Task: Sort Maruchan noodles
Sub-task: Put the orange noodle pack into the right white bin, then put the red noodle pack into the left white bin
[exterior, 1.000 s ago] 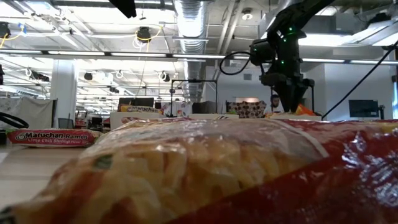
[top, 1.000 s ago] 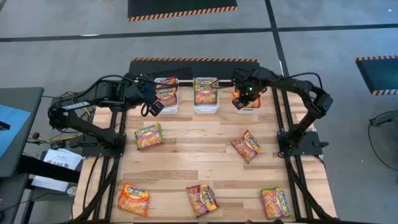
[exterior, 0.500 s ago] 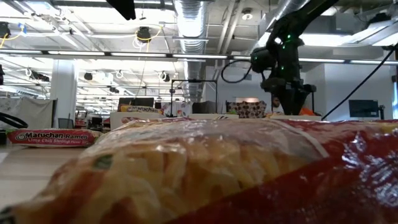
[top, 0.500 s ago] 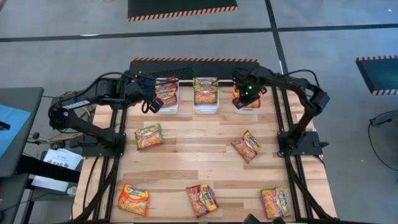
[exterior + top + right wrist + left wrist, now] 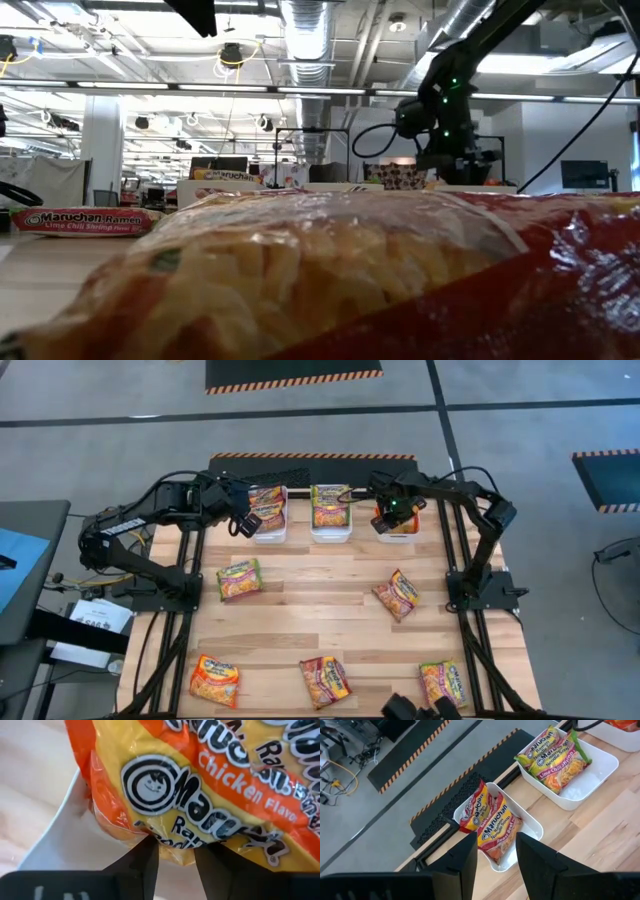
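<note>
**Right gripper at the orange bin: settle the packet flat before moving on**

Right gripper [image 5: 385, 523] hangs low over the right-hand white bin [image 5: 400, 538] at the table's far edge. Its wrist view is filled by the orange chicken-flavour packet [image 5: 210, 785], which lies against the bin's white wall. We cannot tell whether it grasps that packet or merely touches its edge.

Left gripper [image 5: 243, 525] waits released and empty beside the left bin [image 5: 268, 536], which holds red-edged packets. The middle bin [image 5: 331, 536] holds lime-chili ones.

We judge the step in hand to be delivery of this orange packet. To do it well:

- We should let go only once the packet sits inside the bin's walls, since crinkly film could spring back or ride up on the rim.
- We should lift straight up, so the film does not drag out with us.
- We should keep clear of the middle bin just beside.

Five Maruchan noodles remain loose on the table [image 5: 320, 622]: a green-edged packet [image 5: 239, 579] towards the left edge, one [image 5: 397, 595] towards the right, and three along the near edge [image 5: 325, 681]. Those packets sit skewed, so we should match wrist angle to each.
</note>
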`<state>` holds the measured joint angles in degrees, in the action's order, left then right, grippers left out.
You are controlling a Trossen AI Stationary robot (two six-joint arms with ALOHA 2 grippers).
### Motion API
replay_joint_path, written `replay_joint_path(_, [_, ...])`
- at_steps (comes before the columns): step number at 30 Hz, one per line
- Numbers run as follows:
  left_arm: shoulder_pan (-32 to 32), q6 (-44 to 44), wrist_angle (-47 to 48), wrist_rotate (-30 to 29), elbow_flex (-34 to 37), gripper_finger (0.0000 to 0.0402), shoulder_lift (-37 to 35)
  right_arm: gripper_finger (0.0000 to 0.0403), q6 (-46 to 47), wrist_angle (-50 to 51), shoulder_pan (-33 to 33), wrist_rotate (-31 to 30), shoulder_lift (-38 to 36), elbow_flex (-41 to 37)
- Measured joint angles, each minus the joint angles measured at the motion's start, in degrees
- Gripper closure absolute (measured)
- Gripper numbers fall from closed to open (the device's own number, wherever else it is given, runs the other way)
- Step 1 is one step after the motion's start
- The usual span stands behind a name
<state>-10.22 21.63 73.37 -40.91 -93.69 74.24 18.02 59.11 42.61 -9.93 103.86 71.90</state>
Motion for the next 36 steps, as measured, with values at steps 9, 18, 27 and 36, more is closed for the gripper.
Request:
replay_joint_path(9, [-0.1,-0.02,0.06,0.03,0.0,0.028,0.0,0.0263,-0.35,-1.41,1.0,-0.45,-0.19,0.0])
replay_joint_path(18, [-0.08,-0.04,0.13,0.04,0.0,0.028,0.0,0.0251,0.16,3.52,-0.27,1.92,-3.57,0.04])
replay_joint_path(27, [-0.17,-0.66,0.82,7.69,0.0,0.028,0.0,0.0251,3.65,4.71,-2.07,4.02,-11.16,0.09])
replay_joint_path(36, [-0.17,1.11,1.44,22.29,0.0,0.028,-0.01,0.0254,9.01,3.88,-7.55,7.92,-18.47,0.11])
